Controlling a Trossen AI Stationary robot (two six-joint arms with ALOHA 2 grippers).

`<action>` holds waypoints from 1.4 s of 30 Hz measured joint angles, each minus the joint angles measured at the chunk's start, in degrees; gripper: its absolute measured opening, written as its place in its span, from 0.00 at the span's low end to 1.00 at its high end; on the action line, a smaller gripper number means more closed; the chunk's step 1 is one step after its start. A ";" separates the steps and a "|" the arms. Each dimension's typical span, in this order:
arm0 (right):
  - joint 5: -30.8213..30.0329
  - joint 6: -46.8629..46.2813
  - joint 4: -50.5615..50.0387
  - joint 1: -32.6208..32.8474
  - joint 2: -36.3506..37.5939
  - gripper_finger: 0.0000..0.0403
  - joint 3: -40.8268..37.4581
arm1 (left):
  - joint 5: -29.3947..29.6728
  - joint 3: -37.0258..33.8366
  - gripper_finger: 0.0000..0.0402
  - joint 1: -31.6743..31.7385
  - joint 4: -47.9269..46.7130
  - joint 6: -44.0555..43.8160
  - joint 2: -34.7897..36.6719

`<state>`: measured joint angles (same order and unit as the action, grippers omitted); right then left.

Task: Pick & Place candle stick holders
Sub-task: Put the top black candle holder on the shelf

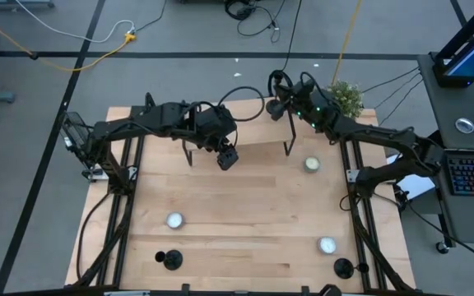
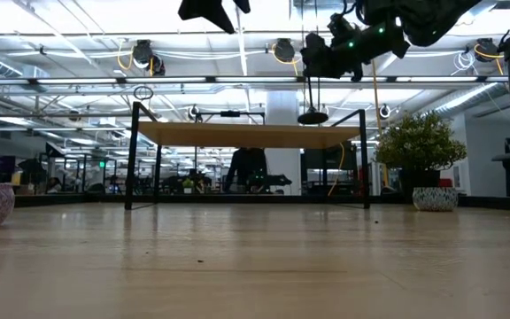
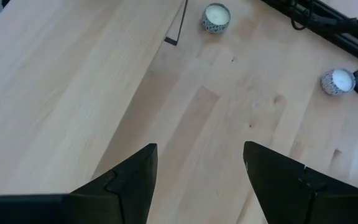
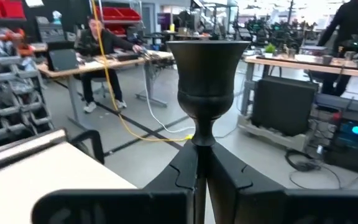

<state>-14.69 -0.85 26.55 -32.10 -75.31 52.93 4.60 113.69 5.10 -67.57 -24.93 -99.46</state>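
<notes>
One black candle stick holder (image 4: 207, 68) is in my right gripper (image 4: 201, 155), which is shut on it above the far right part of a small wooden shelf (image 1: 249, 136). Its round base (image 2: 312, 117) hangs just over the shelf top (image 2: 246, 135). Two more holders stand on their bases near the front edge, one left (image 1: 171, 260) and one right (image 1: 343, 267). My left gripper (image 3: 201, 180) is open over bare table in front of the shelf (image 1: 227, 156), with nothing between its fingers. My right gripper pinches the holder's thin stem (image 4: 201, 142) between its two fingers, just under the cup. The fingers come in level from the table's right and lie across the stem. The holder stands upright, cup up, lifted clear, with its stem and base hanging below the fingers.
White tealights sit at the left middle (image 1: 174, 219), near right (image 1: 327, 245) and right of the shelf (image 1: 312, 164). A potted plant (image 1: 346, 97) stands at the far right corner. The shelf's black legs (image 1: 288, 140) rise from the table.
</notes>
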 joint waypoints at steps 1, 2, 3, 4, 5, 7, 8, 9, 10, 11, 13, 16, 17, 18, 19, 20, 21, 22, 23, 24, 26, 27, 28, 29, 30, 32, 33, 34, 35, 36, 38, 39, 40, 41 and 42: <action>-0.02 0.04 0.14 -0.19 -0.13 0.02 0.00 | 0.00 -0.25 0.61 0.00 0.74 0.76 0.00; -0.01 0.05 0.43 -0.29 -0.25 0.02 0.00 | -0.03 -0.45 0.61 0.00 1.45 1.40 0.00; -0.01 0.05 0.51 -0.44 -0.45 0.02 0.00 | -0.04 -0.52 0.61 0.00 1.95 2.01 0.00; 0.01 0.05 0.29 -0.62 -0.56 0.02 0.00 | -0.06 -0.53 0.61 0.00 2.41 2.72 0.00; 0.05 0.10 -0.03 -0.85 -0.61 0.02 0.00 | -0.06 -0.53 0.61 0.00 2.86 3.41 0.00; 0.02 0.30 0.10 -1.07 -0.60 0.02 0.00 | -0.07 -0.55 0.61 0.00 3.40 4.68 0.53; 0.01 0.41 0.35 -1.24 -0.56 0.02 0.00 | -0.06 -0.57 0.61 0.00 3.39 5.40 0.85; -0.01 0.46 0.44 -1.28 -0.54 0.02 0.00 | -0.02 -0.57 0.61 0.00 3.43 6.02 1.27; -0.01 0.47 0.32 -1.33 -0.55 0.02 0.00 | -0.02 -0.57 0.61 0.09 3.30 6.48 2.01; -0.04 0.47 0.15 -1.33 -0.59 0.02 0.00 | 0.02 -0.57 0.61 0.11 2.92 6.80 2.85; -0.06 0.47 0.16 -1.33 -0.59 0.02 0.00 | 1.23 -0.94 0.61 0.07 3.05 7.25 4.55; -0.06 0.49 0.30 -1.31 -0.75 0.02 0.00 | 3.92 -4.88 0.61 -0.05 3.55 6.21 8.72; -0.06 0.47 0.96 -1.31 -1.21 0.02 0.00 | 4.79 -7.07 0.61 -0.23 4.52 5.57 10.52; -0.05 0.26 1.77 -1.31 -1.72 0.02 0.00 | 5.51 -9.63 0.61 -0.39 5.75 4.70 12.64; -0.03 -0.27 2.29 -1.31 -2.21 0.02 0.00 | 6.16 -12.54 0.61 -0.63 6.88 3.64 15.15; -0.06 -0.61 3.07 -1.31 -2.67 0.02 0.00 | 6.66 -15.58 0.61 -0.90 8.07 2.36 17.71; -0.06 -0.63 4.07 -1.31 -3.19 0.02 0.00 | 7.13 -18.60 0.61 -1.24 9.60 1.34 20.34; -0.08 -0.61 4.83 -1.31 -3.69 0.02 0.00 | 7.44 -21.89 0.61 -1.67 11.60 0.68 23.17; -0.09 -0.57 5.23 -1.31 -4.14 0.02 0.00 | 7.65 -25.09 0.61 -2.14 13.11 0.15 25.91; -0.10 -0.50 4.98 -1.31 -4.33 0.02 0.00 | 8.03 -28.29 0.61 -2.68 14.36 -0.74 28.59; -0.14 -0.01 4.44 -1.29 -4.36 0.02 -0.04 | 8.90 -34.40 0.61 -3.73 17.77 -2.46 34.20; -0.22 0.27 4.93 -1.29 -4.32 0.02 -0.04 | 9.28 -37.20 0.61 -4.17 19.15 -3.13 36.86; -0.45 0.54 5.19 -1.31 -4.24 0.02 -0.02 | 9.69 -39.98 0.61 -4.57 20.17 -4.03 39.72; -0.90 0.81 5.28 -1.31 -4.21 0.02 -0.02 | 10.25 -42.71 0.61 -4.85 21.27 -4.83 42.43; -1.88 1.13 5.24 -1.29 -4.25 0.02 -0.02 | 10.73 -45.34 0.61 -5.15 22.88 -5.66 45.14; -3.22 1.50 4.86 -1.31 -4.32 0.02 -0.02 | 11.17 -50.14 0.61 -5.44 26.68 -6.11 50.02; -3.25 1.52 4.84 -1.31 -4.32 0.02 -0.02 | 11.37 -52.38 0.61 -5.69 28.82 -5.93 52.24; -3.26 1.36 4.89 -1.31 -4.30 0.02 -0.02 | 11.34 -54.31 0.61 -5.80 30.82 -5.47 54.28; -3.27 1.21 4.89 -1.31 -4.28 0.02 -0.02 | 11.26 -56.15 0.61 -5.95 32.38 -4.66 56.22; -3.27 1.15 4.89 -1.31 -4.33 0.02 -0.02 | 11.16 -57.72 0.61 -6.01 33.24 -4.13 58.02; -3.35 1.15 4.97 -1.29 -4.76 0.02 -0.02 | 11.50 -60.43 0.61 -5.99 33.78 -3.88 61.28; -3.37 1.13 4.96 -1.29 -5.08 0.02 -0.02 | 11.90 -61.50 0.61 -5.97 33.78 -4.11 62.67; -3.38 0.94 4.89 -1.29 -5.34 0.02 -0.02 | 12.11 -62.52 0.61 -5.97 33.75 -4.20 63.82; -3.39 0.59 4.71 -1.33 -5.62 0.02 -0.02 | 12.22 -63.44 0.61 -5.97 33.82 -4.26 65.02; -3.38 0.34 4.86 -1.42 -5.95 0.02 -0.02 | 12.24 -64.20 0.61 -5.97 33.81 -4.33 66.24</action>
<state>-18.06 -0.51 31.42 -33.52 -81.26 52.90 16.84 49.49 -0.86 -33.76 -29.27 -33.22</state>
